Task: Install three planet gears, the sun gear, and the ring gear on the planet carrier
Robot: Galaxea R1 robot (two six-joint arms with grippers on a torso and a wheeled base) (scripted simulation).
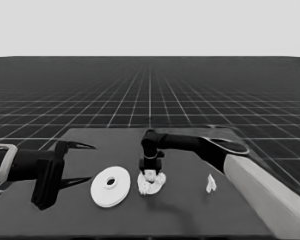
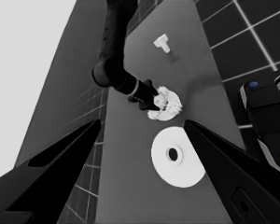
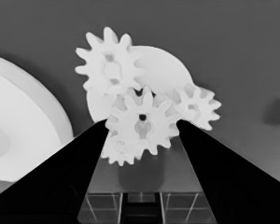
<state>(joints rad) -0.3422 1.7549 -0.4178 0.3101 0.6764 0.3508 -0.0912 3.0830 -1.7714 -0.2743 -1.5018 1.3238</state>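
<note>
The right gripper [image 1: 150,172] stands straight down over the smaller round part [image 1: 151,185], its fingers flanking a gear [image 3: 142,123] and blocking access from above. The larger round part [image 1: 110,186] lies just beside it toward the left gripper [image 1: 77,163], leaving only a narrow gap. Bare table [image 1: 185,200] separates the cluster from the thin white piece [image 1: 210,184].

Most of the smaller round part [image 3: 165,70] is covered by the gears [image 3: 142,123]. The larger round part [image 3: 18,126] is cut off by the right wrist view's edge.
</note>
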